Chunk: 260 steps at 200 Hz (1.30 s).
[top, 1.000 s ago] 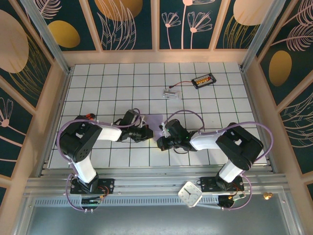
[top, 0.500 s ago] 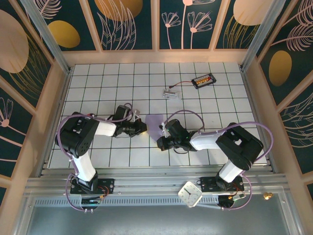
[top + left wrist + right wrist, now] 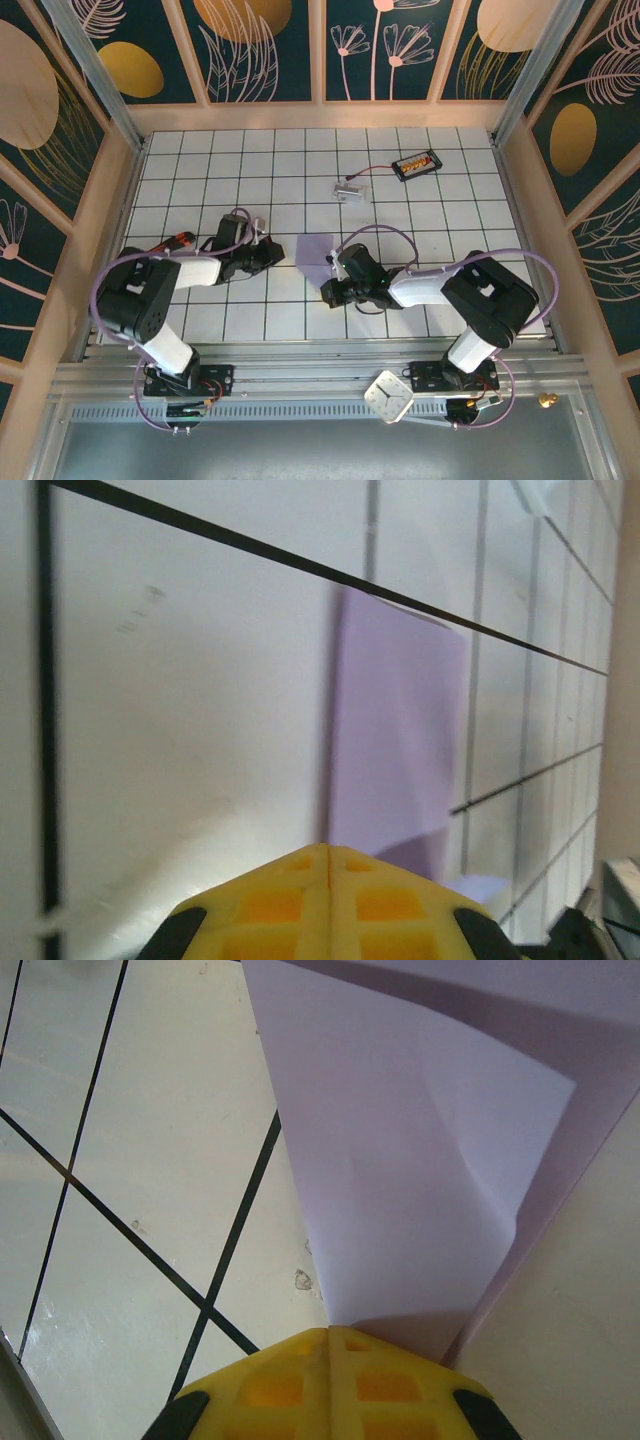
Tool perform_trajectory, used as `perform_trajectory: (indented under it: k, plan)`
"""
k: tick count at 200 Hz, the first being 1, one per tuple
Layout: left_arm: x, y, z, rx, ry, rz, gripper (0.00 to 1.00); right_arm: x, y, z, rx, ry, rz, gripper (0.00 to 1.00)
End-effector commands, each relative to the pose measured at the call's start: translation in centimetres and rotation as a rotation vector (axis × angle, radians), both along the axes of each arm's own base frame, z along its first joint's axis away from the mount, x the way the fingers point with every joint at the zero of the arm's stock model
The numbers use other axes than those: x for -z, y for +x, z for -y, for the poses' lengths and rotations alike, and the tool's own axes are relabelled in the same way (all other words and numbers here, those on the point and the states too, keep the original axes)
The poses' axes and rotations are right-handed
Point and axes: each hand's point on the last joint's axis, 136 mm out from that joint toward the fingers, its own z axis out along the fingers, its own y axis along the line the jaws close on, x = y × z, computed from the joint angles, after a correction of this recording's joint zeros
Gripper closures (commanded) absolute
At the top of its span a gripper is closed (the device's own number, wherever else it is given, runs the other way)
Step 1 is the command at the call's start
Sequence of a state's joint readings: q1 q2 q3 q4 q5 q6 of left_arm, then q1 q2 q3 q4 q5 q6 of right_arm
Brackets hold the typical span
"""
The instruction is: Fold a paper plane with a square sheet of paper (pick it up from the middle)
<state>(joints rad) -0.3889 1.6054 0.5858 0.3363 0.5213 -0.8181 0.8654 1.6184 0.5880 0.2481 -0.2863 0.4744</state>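
Note:
The square sheet of paper (image 3: 314, 248) is lavender and lies folded over itself on the white tiles mid-table. It also fills the right wrist view (image 3: 400, 1160), one flap curling up. My right gripper (image 3: 327, 293) (image 3: 328, 1330) is shut, its yellow tip resting on the sheet's near corner. My left gripper (image 3: 277, 252) (image 3: 328, 846) is shut and holds nothing. It moves above the tiles just left of the sheet (image 3: 400, 730), a small gap between them. A paper plane is out of view.
A clear plastic piece with a wire (image 3: 347, 189) and a black holder with orange cells (image 3: 415, 164) lie at the back. A white clock-like square (image 3: 388, 395) sits on the near rail. A red-tipped object (image 3: 178, 238) lies by the left arm. Walls close in on both sides.
My left gripper has pulled back leftward off the paper, the arm swinging left. The right gripper has stayed on the paper's near corner.

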Motion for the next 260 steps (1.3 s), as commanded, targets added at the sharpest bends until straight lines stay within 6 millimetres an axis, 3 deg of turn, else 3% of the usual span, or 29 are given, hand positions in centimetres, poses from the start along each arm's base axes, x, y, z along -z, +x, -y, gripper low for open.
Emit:
perform_trajectory:
  k: [1,33,84,108,114,157,203,218,238,260]
  plan:
    - [-1.0,-1.5,2.0,0.036,-0.036,0.011,0.98,4.9,-2.6,4.8,0.039,-0.221,-0.127,1.00]
    - [-1.1,-2.8,5.0,0.116,-0.077,-0.001,0.97,4.8,-2.5,4.8,0.039,-0.221,-0.122,1.00]
    - [0.0,-3.1,6.4,0.169,-0.084,-0.030,0.98,4.6,-2.4,4.7,0.045,-0.216,-0.121,1.00]
    - [1.0,-2.9,5.9,0.163,-0.035,-0.042,0.99,4.6,-2.3,4.7,0.045,-0.217,-0.119,1.00]
    - [2.3,-3.0,5.6,0.156,-0.003,-0.070,1.00,4.5,-2.3,4.7,0.044,-0.218,-0.118,1.00]
    - [5.1,-3.3,4.4,0.143,0.090,-0.114,1.00,3.5,-2.0,4.7,0.042,-0.212,-0.098,1.00]
    - [6.7,-4.0,3.4,0.160,0.156,-0.131,1.00,-2.6,-0.4,1.0,0.001,-0.007,-0.027,1.00]
    - [7.0,-4.2,3.4,0.166,0.156,-0.138,1.00,-3.8,0.1,-0.2,-0.011,0.049,-0.027,1.00]
    - [7.1,-4.2,3.5,0.174,0.156,-0.137,1.00,-3.9,0.8,-1.2,-0.024,0.069,-0.034,1.00]
    - [7.2,-4.2,3.5,0.182,0.162,-0.135,1.00,-2.5,1.6,-1.7,-0.037,0.042,-0.046,1.00]
